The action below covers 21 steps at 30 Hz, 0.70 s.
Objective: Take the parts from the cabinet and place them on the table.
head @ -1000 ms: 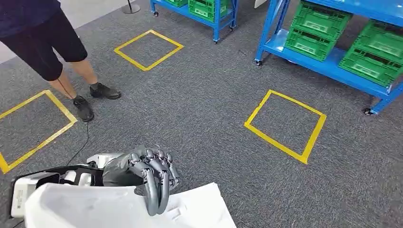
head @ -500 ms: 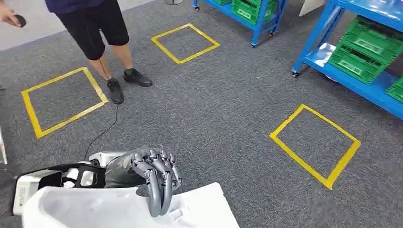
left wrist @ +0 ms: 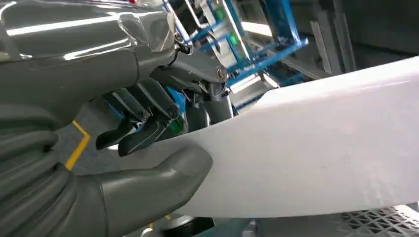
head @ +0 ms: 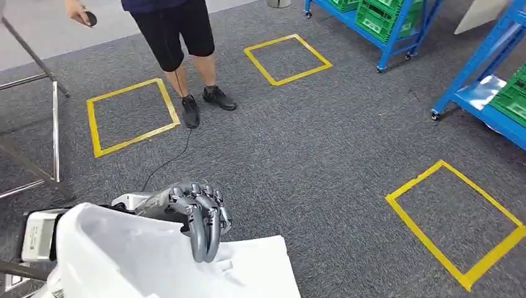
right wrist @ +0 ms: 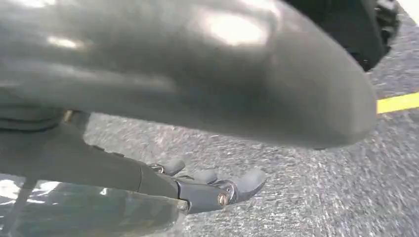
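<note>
The part is a large, flat white piece in a thin clear wrap, held low in front of the robot above the grey carpet, its upper edge gripped between the left hand's fingers and thumb.

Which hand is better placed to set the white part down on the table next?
Left. The left hand already holds the white part, fingers over its top edge and thumb underneath. The right hand hangs over the carpet, holding nothing, its fingers only partly visible.
</note>
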Each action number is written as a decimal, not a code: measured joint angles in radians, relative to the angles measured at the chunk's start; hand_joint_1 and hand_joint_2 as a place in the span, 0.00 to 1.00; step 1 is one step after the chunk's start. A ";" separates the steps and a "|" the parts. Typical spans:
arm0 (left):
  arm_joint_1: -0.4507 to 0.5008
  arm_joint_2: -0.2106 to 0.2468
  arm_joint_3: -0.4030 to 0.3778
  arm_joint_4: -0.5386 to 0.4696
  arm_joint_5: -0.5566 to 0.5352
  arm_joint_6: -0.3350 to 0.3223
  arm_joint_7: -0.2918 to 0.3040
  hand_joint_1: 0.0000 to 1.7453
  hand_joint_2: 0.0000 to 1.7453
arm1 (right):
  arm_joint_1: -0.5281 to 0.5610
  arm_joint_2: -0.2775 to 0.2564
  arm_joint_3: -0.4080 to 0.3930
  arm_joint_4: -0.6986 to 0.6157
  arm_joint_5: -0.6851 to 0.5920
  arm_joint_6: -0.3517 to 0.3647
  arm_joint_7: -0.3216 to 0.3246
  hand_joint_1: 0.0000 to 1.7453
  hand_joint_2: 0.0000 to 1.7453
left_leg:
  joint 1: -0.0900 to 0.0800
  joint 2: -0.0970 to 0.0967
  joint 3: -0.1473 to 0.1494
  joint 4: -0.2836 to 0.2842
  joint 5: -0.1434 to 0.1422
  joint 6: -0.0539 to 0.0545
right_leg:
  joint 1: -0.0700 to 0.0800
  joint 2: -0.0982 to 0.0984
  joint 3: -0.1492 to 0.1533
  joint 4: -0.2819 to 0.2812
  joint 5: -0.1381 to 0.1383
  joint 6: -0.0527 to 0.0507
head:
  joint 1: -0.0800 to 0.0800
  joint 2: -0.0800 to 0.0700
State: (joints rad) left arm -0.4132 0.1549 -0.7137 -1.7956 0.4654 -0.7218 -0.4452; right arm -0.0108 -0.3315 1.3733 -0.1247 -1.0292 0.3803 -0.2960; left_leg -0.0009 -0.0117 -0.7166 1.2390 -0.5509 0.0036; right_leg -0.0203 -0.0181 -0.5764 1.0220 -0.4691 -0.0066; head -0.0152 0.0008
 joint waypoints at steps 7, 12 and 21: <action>0.000 -0.002 0.003 0.007 -0.016 -0.010 0.014 1.00 1.00 | 0.000 0.002 0.010 0.000 0.016 -0.003 0.000 0.00 0.00 | -0.021 0.100 0.099 -0.203 0.099 0.031 | 0.017 -0.091 0.018 -0.001 -0.018 0.002 | 0.002 0.000; 0.003 -0.005 0.014 0.004 -0.031 -0.011 0.014 1.00 1.00 | -0.006 0.002 0.013 -0.002 0.022 -0.005 -0.002 0.00 0.00 | -0.010 0.036 0.123 -0.243 0.122 0.045 | 0.012 -0.120 0.025 -0.004 -0.032 0.024 | 0.002 0.000; 0.001 -0.018 0.013 0.004 -0.035 -0.027 0.022 1.00 1.00 | 0.007 0.000 0.021 -0.003 0.018 0.000 0.002 0.00 0.00 | 0.001 -0.104 0.136 -0.240 0.120 0.038 | -0.027 0.048 -0.040 0.051 -0.005 0.079 | 0.009 0.000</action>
State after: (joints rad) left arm -0.4126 0.1370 -0.7004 -1.7918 0.4299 -0.7492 -0.4231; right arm -0.0035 -0.3319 1.3943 -0.1274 -1.0109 0.3803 -0.2941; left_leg -0.0003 -0.1158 -0.5809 0.9988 -0.4307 0.0414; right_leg -0.0474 0.0301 -0.6164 1.0728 -0.4745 0.0719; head -0.0058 0.0008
